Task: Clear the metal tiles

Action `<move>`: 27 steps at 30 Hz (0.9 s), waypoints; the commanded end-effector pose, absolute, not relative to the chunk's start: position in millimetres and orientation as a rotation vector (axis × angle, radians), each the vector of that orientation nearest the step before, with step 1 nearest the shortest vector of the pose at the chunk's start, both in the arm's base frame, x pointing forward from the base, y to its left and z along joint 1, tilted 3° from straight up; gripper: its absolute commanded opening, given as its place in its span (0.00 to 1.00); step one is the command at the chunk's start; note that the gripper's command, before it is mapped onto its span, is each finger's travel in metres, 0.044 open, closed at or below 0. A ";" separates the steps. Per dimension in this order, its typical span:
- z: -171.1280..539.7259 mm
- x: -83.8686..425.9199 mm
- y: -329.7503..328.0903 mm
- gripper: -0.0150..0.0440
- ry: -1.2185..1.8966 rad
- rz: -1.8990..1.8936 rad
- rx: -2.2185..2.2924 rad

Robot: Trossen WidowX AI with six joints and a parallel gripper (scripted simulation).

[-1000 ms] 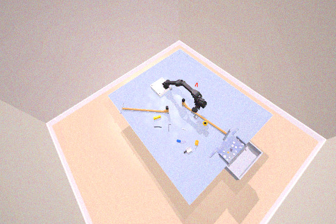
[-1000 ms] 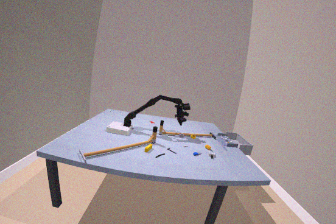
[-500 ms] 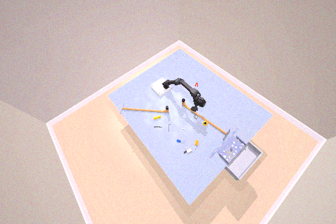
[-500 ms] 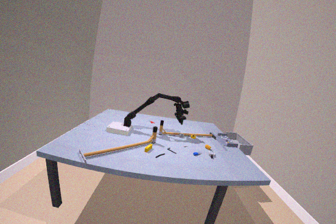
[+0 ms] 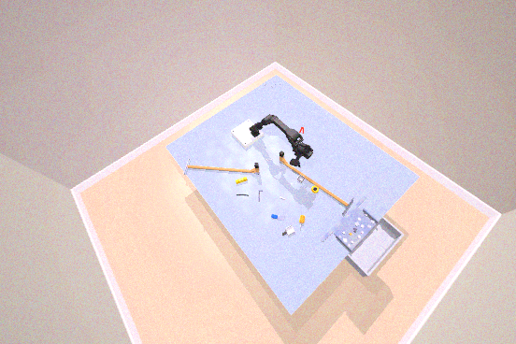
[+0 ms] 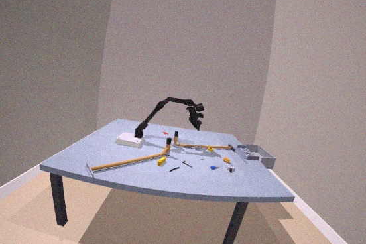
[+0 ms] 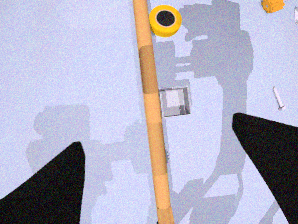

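The long scraper (image 5: 327,190) (image 6: 220,147) (image 7: 154,115) lies on the table, its wooden handle running to a blade beside the steel plate (image 5: 340,229). An upright black-topped grip (image 5: 281,155) (image 6: 176,134) stands at its near end. Several small tiles (image 5: 357,224) lie on the plate. The catch box (image 5: 369,271) (image 6: 269,162) is at the plate's far end, past the table edge. My gripper (image 5: 295,163) (image 6: 198,129) (image 7: 161,135) is open and empty above the scraper; in the wrist view the handle runs between the two fingers, well below them.
A yellow tape roll (image 5: 315,189) (image 6: 210,148) (image 7: 165,32) and a small square metal tray (image 5: 300,179) (image 7: 175,101) lie close beside the handle. A second long-handled tool (image 5: 220,169) (image 6: 126,162) lies to the left. A yellow block (image 5: 241,180) (image 6: 162,161) and a blue-handled item (image 5: 274,216) (image 6: 213,168) lie nearer the front.
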State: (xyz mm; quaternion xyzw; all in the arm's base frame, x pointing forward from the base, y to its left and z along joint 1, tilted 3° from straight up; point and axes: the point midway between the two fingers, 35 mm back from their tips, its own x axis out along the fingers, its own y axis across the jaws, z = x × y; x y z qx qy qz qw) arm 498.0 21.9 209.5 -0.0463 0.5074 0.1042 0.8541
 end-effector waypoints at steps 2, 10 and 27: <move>227.2 488.7 18.4 1.00 1.023 0.226 -0.097; 250.3 476.0 11.0 1.00 0.963 0.209 -0.079; 297.4 442.4 -4.3 1.00 0.824 0.168 -0.040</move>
